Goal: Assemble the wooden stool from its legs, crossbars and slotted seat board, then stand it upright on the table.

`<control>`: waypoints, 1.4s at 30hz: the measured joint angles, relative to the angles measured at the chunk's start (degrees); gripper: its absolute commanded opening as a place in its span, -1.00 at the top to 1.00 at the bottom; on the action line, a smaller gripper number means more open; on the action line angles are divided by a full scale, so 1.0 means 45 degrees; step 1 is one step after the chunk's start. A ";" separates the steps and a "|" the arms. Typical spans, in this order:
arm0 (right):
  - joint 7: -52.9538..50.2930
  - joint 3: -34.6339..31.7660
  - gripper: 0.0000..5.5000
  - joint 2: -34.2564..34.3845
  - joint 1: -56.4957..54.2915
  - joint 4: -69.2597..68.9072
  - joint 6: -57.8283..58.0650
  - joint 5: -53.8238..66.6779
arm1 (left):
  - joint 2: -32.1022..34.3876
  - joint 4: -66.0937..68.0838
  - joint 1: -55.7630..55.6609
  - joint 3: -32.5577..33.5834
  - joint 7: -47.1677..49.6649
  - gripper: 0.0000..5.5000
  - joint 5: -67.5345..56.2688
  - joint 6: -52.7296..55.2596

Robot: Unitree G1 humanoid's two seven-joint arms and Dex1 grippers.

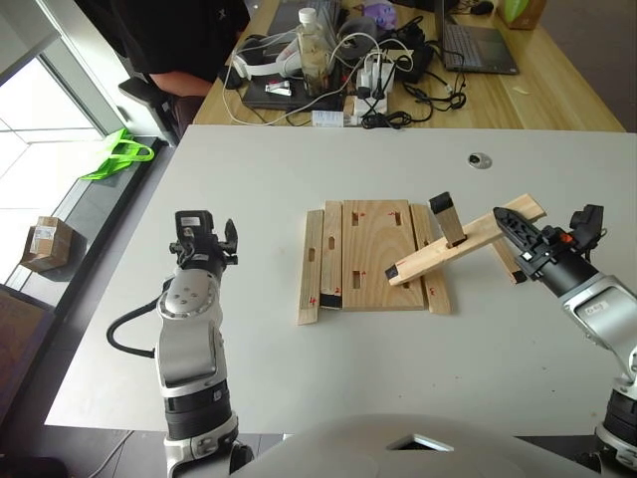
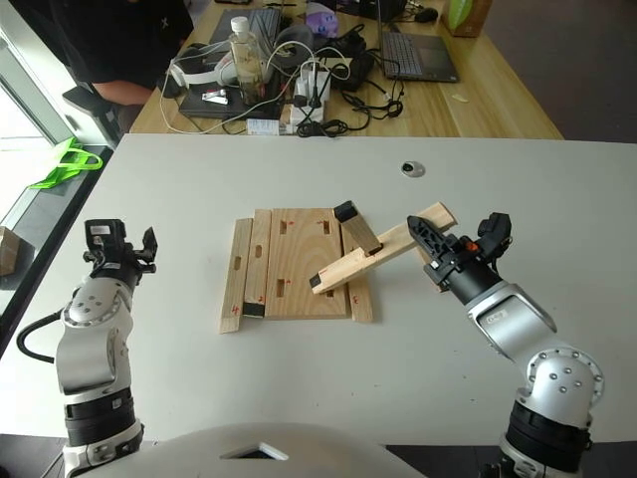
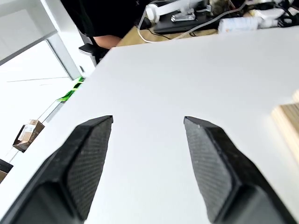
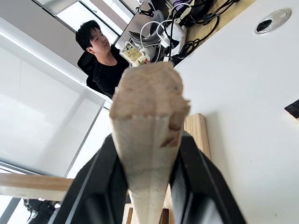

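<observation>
Left eye view is showing the right gripper [image 1: 515, 229] clamping a leg [image 1: 438, 257] just right of the seat board [image 1: 373, 254], the leg's black-tipped end lying over that board. The left gripper [image 1: 204, 237], fingers spread apart, is hovering well left of the board.

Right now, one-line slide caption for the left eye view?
Right end effector holds a wooden leg tilted over the slotted seat board; left end effector open.

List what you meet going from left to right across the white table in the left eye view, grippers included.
Left gripper → slotted wooden bar → slotted seat board → right gripper, which grips a wooden leg slanting back over the board.
</observation>
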 measured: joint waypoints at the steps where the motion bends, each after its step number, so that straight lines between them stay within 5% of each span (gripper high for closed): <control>1: -0.0022 -0.0104 0.64 -0.0149 0.0114 -0.0042 -0.0022 0.0104 | 0.0123 0.0002 0.0169 -0.0433 -0.0149 -0.02 0.0131 0.0108; 7: -0.0356 -0.0257 0.64 -0.1119 0.0231 -0.0069 -0.0364 0.0364 | 0.1254 -0.0100 0.1396 -0.3066 -0.1098 -0.02 0.0679 0.0961; 16: -0.0415 0.0300 0.64 -0.1536 0.0177 -0.0385 -0.0909 -0.0307 | 0.1469 -0.0653 0.1703 -0.4066 -0.1594 -0.02 0.0467 0.1483; 31: 0.0222 0.2874 0.64 -0.0669 -0.0381 -0.2559 -0.2688 -0.5673 | 0.0849 -0.1204 0.0298 -0.2320 -0.0832 -0.02 -0.0767 0.1096; 42: 0.1124 0.4582 0.64 -0.1804 -0.2789 -0.2874 -0.1206 -0.8013 | -0.0010 -0.1282 -0.1006 -0.0241 0.1206 -0.02 -0.1007 -0.0588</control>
